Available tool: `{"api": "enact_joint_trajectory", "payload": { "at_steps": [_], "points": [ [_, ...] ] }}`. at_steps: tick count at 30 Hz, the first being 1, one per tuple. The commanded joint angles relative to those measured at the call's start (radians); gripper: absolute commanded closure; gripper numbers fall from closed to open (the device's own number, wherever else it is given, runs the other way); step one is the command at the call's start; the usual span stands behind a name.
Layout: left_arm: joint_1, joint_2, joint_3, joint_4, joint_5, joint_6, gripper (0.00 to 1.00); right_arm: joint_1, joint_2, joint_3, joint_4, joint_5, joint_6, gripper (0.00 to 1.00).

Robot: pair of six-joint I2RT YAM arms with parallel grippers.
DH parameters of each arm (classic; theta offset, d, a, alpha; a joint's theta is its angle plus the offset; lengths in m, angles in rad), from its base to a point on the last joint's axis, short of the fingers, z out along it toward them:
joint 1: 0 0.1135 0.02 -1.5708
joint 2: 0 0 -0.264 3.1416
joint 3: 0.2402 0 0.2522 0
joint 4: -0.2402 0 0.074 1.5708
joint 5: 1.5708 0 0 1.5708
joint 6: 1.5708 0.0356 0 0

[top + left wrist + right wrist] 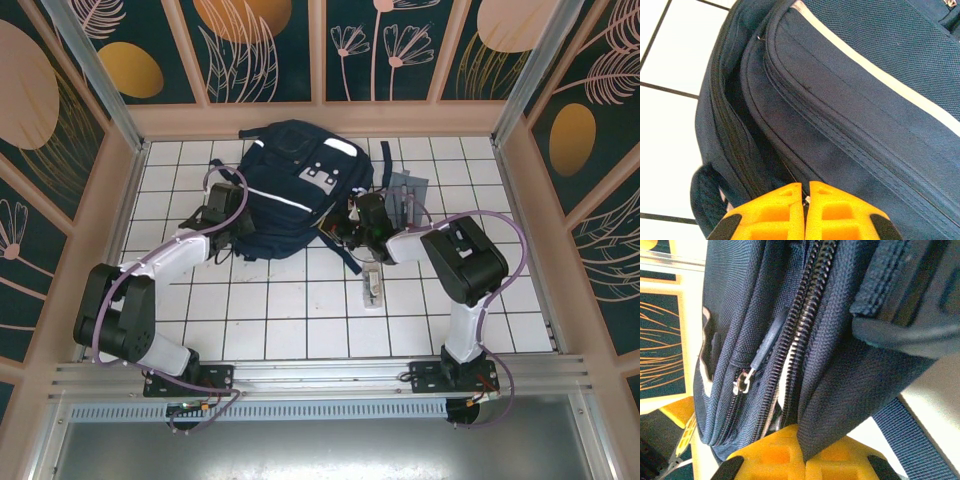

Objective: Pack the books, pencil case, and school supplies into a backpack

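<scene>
Top external: white-tiled table (300,320), leaf-painted walls (260,40); left end effector (806,200) and right end effector (802,456) pinch backpack (290,180).

No lettering, number or brand can be read in any view. The grey patch (322,177) on the front of the large navy blue fabric backpack (285,215), in the upper centre of the overhead view, carries a few small dark marks. They are too small to tell whether they are writing.
</scene>
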State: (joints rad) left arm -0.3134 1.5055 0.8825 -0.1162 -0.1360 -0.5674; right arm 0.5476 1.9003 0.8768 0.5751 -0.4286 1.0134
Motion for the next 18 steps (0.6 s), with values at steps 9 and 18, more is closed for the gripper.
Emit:
{"api": "enact_joint_trajectory", "payload": {
  "at_steps": [9,18],
  "points": [
    [0.051,-0.107,-0.024,-0.083,0.134,0.067,1.0,-0.157,0.041,0.186,-0.247,0.137,-0.254,1.0],
    [-0.104,-0.18,-0.13,0.11,0.318,-0.171,1.0,-0.199,0.057,0.4,-0.405,0.104,-0.324,0.55]
  ]
}}
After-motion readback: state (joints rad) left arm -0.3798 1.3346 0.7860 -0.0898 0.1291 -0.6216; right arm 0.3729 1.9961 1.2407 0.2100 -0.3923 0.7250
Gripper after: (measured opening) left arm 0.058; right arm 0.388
